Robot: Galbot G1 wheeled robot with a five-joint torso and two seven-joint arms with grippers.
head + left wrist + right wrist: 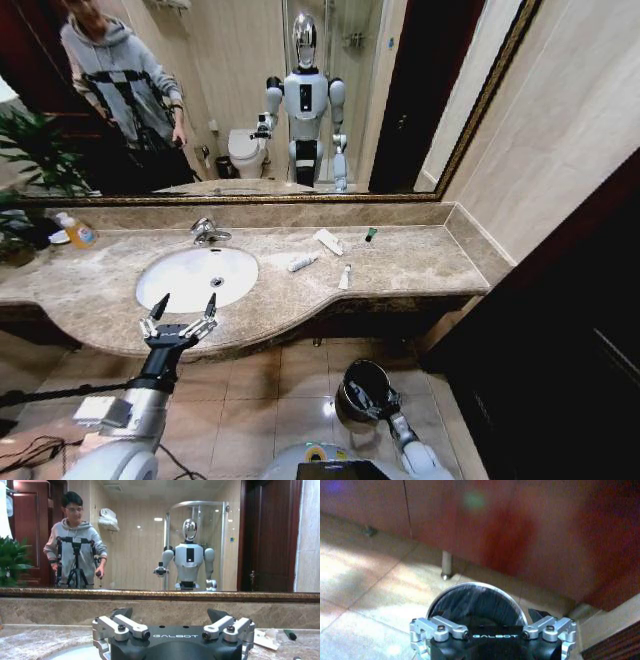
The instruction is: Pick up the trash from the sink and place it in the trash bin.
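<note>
Trash tubes (303, 262) are spotted lying crosswise on the marble right of the sink (196, 277), beyond the wide-open left gripper (180, 312), right gripper (372, 401) jaws wide open too.

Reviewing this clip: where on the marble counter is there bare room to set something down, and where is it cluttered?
Bare marble runs along the front edge between the sink and the counter's right end, and on the far right beyond the dark-green-capped piece. Crowded: right of the faucet, where the flat packet and two white tubes lie. The soap bottle occupies the back left.
</note>
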